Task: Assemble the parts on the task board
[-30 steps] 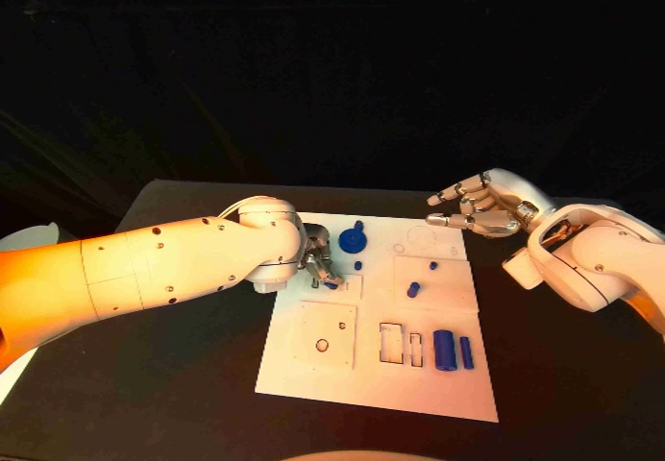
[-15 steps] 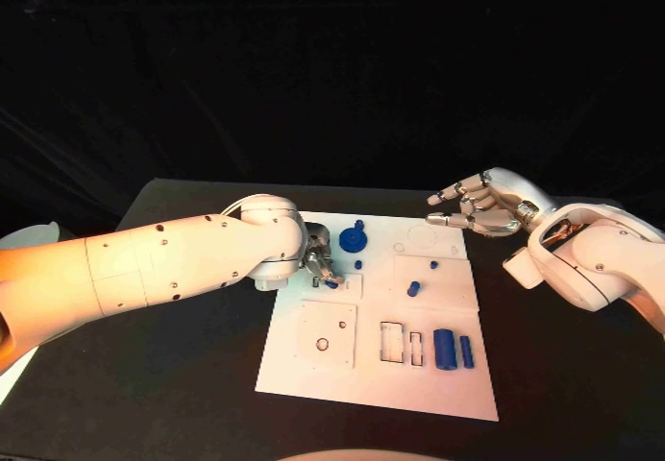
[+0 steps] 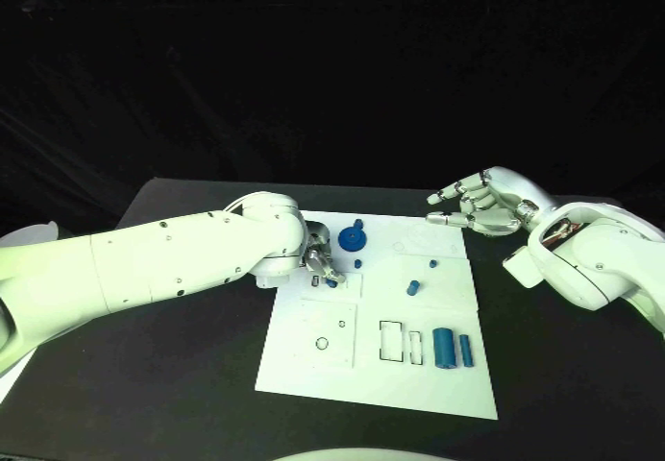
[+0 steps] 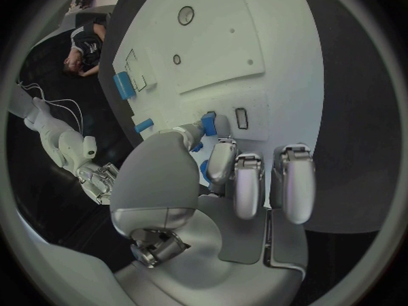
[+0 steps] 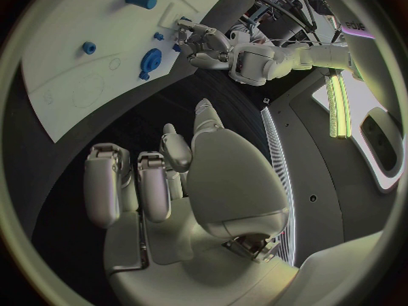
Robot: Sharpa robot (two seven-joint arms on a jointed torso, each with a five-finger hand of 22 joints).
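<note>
The white task board (image 3: 363, 379) lies mid-table. At its far left part, my left hand (image 3: 317, 259) pinches a small blue part (image 3: 332, 282) between thumb and a finger, low over the board. In the left wrist view that small blue part (image 4: 208, 124) sits at the fingertips beside a small rectangular slot (image 4: 241, 117). My right hand (image 3: 480, 206) hovers above the board's far right corner, fingers loosely bent and holding nothing. A round blue part (image 3: 354, 237) lies just beyond the left hand.
Loose blue parts on the board: a small peg (image 3: 357, 264), another small peg (image 3: 432, 262), a short cylinder (image 3: 413, 286), and a thick cylinder (image 3: 444, 348) beside a slim one (image 3: 467, 349). Outlined recesses (image 3: 392, 343) mark the near half. Black table (image 3: 166, 384) surrounds the board.
</note>
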